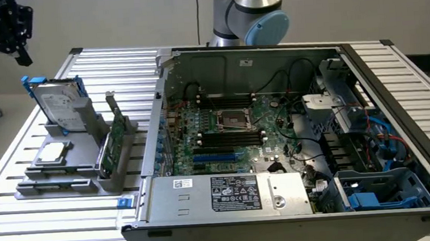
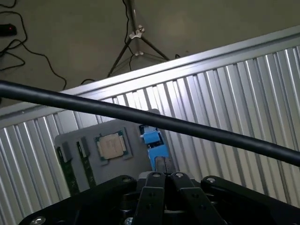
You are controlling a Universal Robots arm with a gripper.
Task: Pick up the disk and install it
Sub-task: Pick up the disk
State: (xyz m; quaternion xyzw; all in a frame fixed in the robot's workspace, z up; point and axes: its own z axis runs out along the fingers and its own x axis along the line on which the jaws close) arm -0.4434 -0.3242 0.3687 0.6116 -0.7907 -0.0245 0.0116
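Note:
The disk (image 1: 57,105), a silver-grey drive with a white label and blue rails, stands on edge in a grey holder (image 1: 60,179) at the exterior view's left. My black gripper (image 1: 22,56) hangs high above it, apart from it, with nothing between its fingers. In the wrist view the gripper (image 2: 164,177) is shut, fingers pressed together, and the disk's blue rail (image 2: 152,140) shows edge-on just beyond the fingertips.
The holder also carries a small square silver chip (image 2: 111,146) and a thin green circuit card (image 1: 112,140). An open computer case (image 1: 278,150) fills the middle, with blue drive bays (image 1: 376,194) at its near right. A black cable (image 2: 140,117) crosses the wrist view. The ribbed metal table (image 1: 48,234) lies all around.

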